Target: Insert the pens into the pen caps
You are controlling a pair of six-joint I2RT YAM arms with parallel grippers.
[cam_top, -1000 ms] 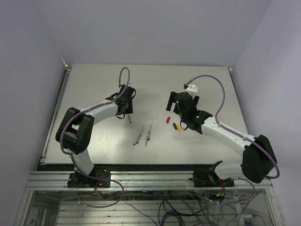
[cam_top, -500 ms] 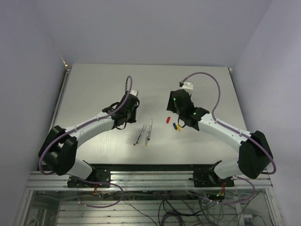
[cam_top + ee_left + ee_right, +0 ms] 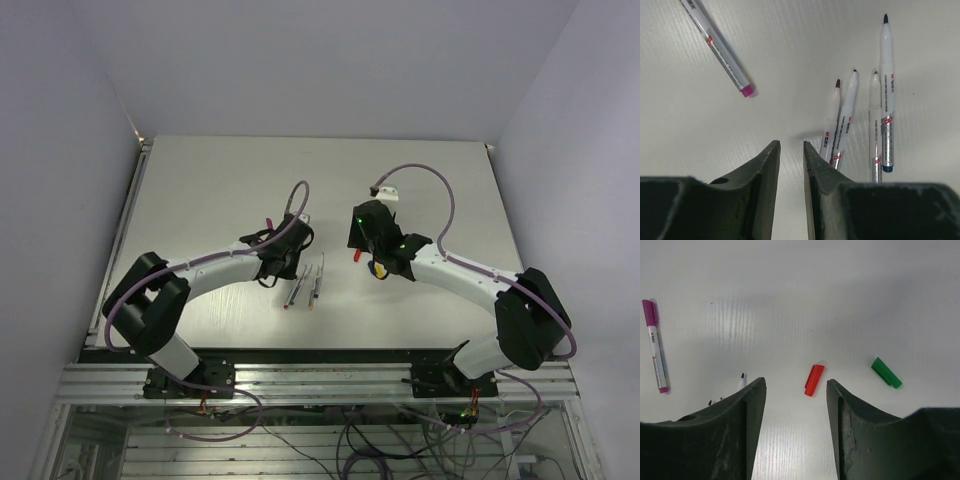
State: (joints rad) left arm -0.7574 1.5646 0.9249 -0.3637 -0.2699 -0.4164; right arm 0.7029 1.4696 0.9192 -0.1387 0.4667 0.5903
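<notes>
Two white-and-black robot arms, bolted side by side.
The left arm and right arm have smooth white shells between chunky black joint housings, and a mauve cable loops off each wrist. Small green lights glow on the right one. Up close, the left gripper and right gripper have matte black, wedge-shaped fingers, faintly scuffed.

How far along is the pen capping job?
One looks done: the grey marker pen wearing a magenta cap. The left tool is empty; the open right tool hovers near the red plastic cap. Four uncapped grey pens remain, plus the loose green plastic cap.
</notes>
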